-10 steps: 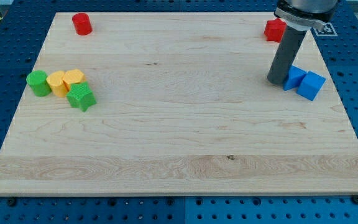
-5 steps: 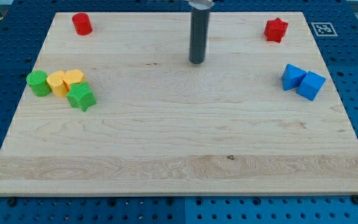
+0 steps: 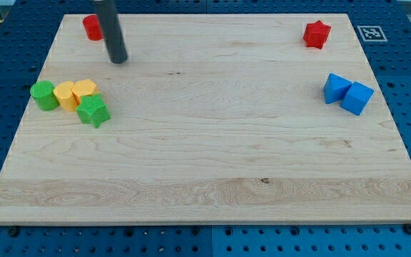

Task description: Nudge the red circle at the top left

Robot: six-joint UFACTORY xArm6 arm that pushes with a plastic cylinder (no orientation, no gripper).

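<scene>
The red circle [image 3: 91, 27] stands near the board's top left corner, partly hidden behind my rod. My tip [image 3: 118, 61] rests on the wooden board [image 3: 205, 157], just to the lower right of the red circle, a short gap away. A red star [image 3: 317, 34] sits at the top right.
A green circle [image 3: 44, 95], two yellow blocks [image 3: 75, 92] and a green star [image 3: 93, 111] cluster at the left edge. Two blue blocks [image 3: 348, 93] sit together at the right. A fiducial tag [image 3: 369, 33] marks the top right corner.
My tip has swept left across the top of the board, from beside the blue blocks to just lower right of the red circle. No block has moved.
</scene>
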